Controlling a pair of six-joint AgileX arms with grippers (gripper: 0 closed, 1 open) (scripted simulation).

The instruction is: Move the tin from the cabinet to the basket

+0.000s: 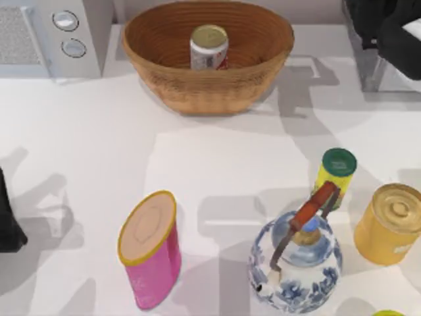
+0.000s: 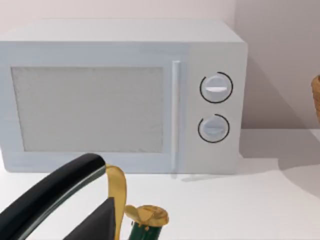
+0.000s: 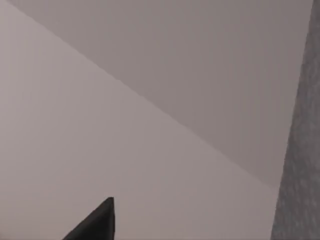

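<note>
Inside the basket (image 1: 256, 69) stands the tin (image 1: 209, 47); neither hand's grip can be told.

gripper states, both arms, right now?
Left gripper: parked at the table's left edge, facing the microwave; holding nothing visible, fingers cannot be told.
Right gripper: up at the top right by the cabinet; cannot be told.
</note>
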